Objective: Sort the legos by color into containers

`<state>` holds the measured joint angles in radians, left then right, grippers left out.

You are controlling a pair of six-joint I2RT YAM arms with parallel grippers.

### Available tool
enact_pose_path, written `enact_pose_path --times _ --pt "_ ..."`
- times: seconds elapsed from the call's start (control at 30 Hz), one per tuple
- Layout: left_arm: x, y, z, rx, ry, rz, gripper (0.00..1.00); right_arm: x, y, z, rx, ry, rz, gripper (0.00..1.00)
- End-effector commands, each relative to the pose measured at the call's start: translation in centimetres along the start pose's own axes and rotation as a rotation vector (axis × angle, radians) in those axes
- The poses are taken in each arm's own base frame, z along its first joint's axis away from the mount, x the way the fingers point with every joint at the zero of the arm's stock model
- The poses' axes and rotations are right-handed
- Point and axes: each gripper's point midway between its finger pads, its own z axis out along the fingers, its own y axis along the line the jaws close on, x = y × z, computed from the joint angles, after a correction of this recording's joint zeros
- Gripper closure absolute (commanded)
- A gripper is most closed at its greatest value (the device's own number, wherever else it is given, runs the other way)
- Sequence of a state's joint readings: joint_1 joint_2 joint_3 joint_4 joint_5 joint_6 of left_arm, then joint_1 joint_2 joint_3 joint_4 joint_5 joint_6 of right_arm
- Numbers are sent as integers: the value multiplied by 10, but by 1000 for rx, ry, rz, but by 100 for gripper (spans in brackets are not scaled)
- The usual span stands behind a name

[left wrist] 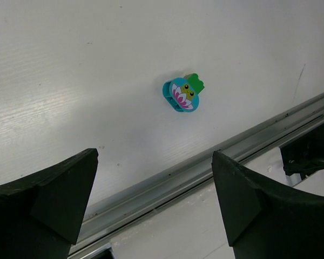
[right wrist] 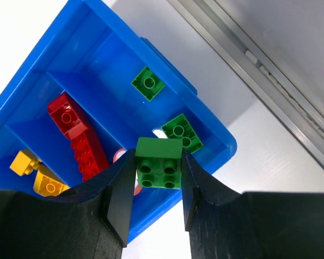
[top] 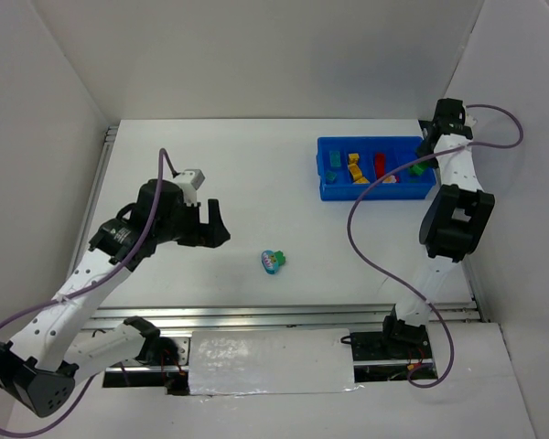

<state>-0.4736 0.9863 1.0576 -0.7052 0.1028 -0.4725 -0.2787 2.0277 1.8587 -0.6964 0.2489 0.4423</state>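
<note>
My right gripper (right wrist: 158, 162) is shut on a green lego brick (right wrist: 158, 163) and holds it above the right end of the blue tray (right wrist: 216, 135), over the compartment where two green legos (right wrist: 148, 83) lie. Red legos (right wrist: 78, 135) fill the compartment beside it, and yellow ones (right wrist: 35, 175) the one after. Seen from the top, the tray (top: 328, 187) sits at the far right with the right gripper (top: 427, 155) at its right end. A cyan and green flower-face lego (top: 274, 262) lies alone mid-table. My left gripper (top: 215, 222) hovers open to its left; in the left wrist view, the flower-face lego (left wrist: 182, 95) lies ahead of the spread fingers (left wrist: 62, 186).
A metal rail (left wrist: 205, 167) runs along the table's near edge, just under the left gripper. White walls enclose the table on the left, back and right. The right arm's cable (top: 366, 219) loops over the table beside the tray.
</note>
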Motion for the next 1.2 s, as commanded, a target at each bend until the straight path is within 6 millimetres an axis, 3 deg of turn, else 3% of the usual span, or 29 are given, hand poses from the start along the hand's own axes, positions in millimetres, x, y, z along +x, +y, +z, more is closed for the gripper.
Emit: enact_pose_path --times 0.0,0.17,0.23,0.27,0.4,0.47,0.5,0.57,0.6,0.63,0.67,0.7,0.73,0.77,0.8,0.83,0.87,0.9,0.93,1.0,1.03,1.1,1.13,1.17 --pt "-9 -11 7 66 -21 28 1 -18 1 0 -6 -32 -10 97" --pt "-13 -16 17 87 6 34 0 -19 11 14 -21 -16 -14 86" --pt "-16 -17 19 87 8 43 1 -23 17 13 -42 -16 -16 65" --pt "-16 -17 20 87 12 45 0 -25 20 13 -54 -19 -15 48" --pt "-16 -17 21 84 21 45 0 -31 27 8 -83 -26 -11 28" --pt "-18 -18 21 86 17 45 0 -35 33 1 -100 -33 -19 22" --pt "-19 -17 22 80 19 41 1 -36 38 -7 -107 -42 -34 15" --pt "-23 -14 21 52 12 34 0 -43 48 -29 -130 -67 -39 15" --pt "-24 -11 22 33 8 28 1 -33 63 -44 -160 -51 -49 14" --pt "-27 -7 22 5 -4 15 0 -33 76 -71 -207 -66 -59 13" --pt "-33 6 22 -81 -36 -27 1 -14 85 -80 -227 -33 -86 6" --pt "-33 12 22 -123 -31 -56 1 18 121 -106 -300 -11 -156 0" --pt "-35 20 22 -177 -43 -108 0 34 140 -143 -371 -24 -200 0" --pt "-36 26 21 -219 -50 -134 0 74 142 -146 -370 34 -258 0" --pt "-36 35 20 -279 -47 -155 1 97 157 -162 -421 40 -301 0" --pt "-37 37 20 -297 -50 -186 1 133 177 -200 -506 53 -367 0" --pt "-37 41 19 -326 -52 -201 0 174 178 -202 -541 124 -410 0" --pt "-36 45 17 -350 -53 -220 0 199 183 -215 -587 160 -441 0" --pt "-35 47 15 -372 -65 -261 1 245 182 -235 -647 222 -526 0" --pt "-29 63 5 -459 -94 -306 1 281 181 -256 -705 257 -587 0" --pt "-30 65 -2 -468 -127 -344 0 318 175 -267 -731 300 -658 0" --pt "-23 74 -9 -509 -144 -369 1 349 169 -282 -736 334 -713 0" --pt "-23 73 -15 -499 -170 -392 0 378 158 -292 -718 365 -774 0" --pt "-17 75 -15 -500 -166 -393 1 389 152 -296 -695 374 -796 0"
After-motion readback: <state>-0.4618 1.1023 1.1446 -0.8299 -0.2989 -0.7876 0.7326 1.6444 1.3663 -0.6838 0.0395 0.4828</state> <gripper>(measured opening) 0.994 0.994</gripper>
